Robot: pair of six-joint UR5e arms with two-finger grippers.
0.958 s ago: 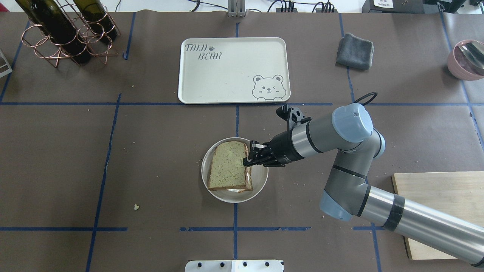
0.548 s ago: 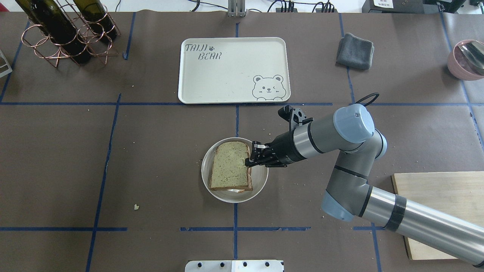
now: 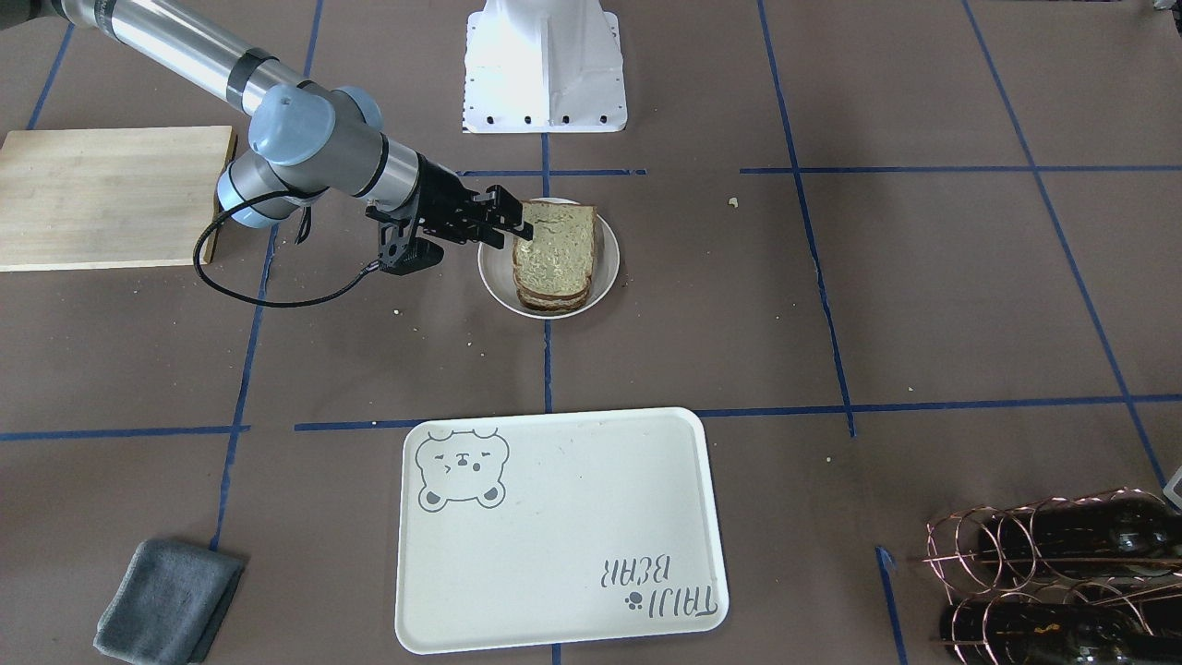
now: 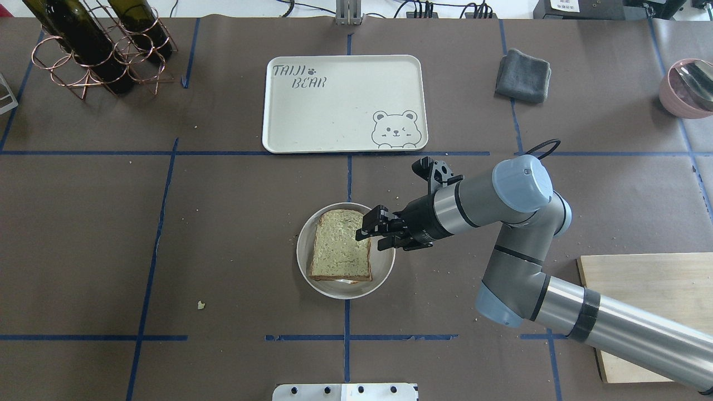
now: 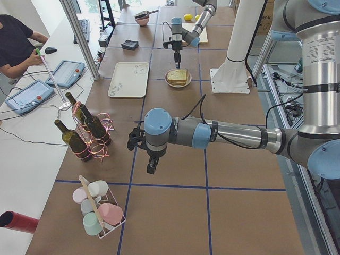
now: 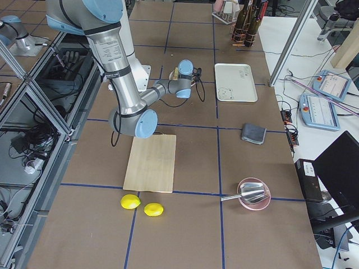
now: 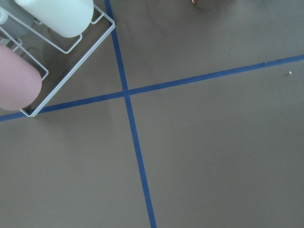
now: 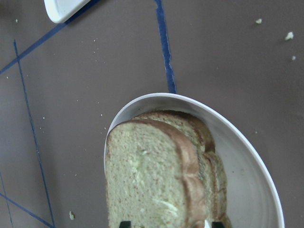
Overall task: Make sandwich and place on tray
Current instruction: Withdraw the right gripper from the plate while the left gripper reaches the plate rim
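The sandwich (image 4: 340, 253) lies flat on a small round white plate (image 4: 346, 293) at the table's middle. Its top slice sits on the bottom slice, with a bit of white egg showing at the near edge. It also shows in the right wrist view (image 8: 152, 180). My right gripper (image 4: 372, 230) is open at the sandwich's right edge, with its fingertips (image 8: 124, 223) wide apart on either side of the top slice. The tray (image 4: 334, 111) lies bare beyond the plate. My left gripper (image 5: 136, 140) hangs over bare table far to the left; I cannot tell its state.
A wooden cutting board (image 4: 652, 301) lies at the near right. A grey cloth (image 4: 522, 75) and a pink bowl (image 4: 688, 86) sit at the far right. A copper bottle rack (image 4: 100, 50) stands at the far left. Two lemons (image 6: 143, 205) lie past the board.
The top slice was held tilted at the sandwich's right edge and now lies flat on it. My right gripper has opened and let it go.
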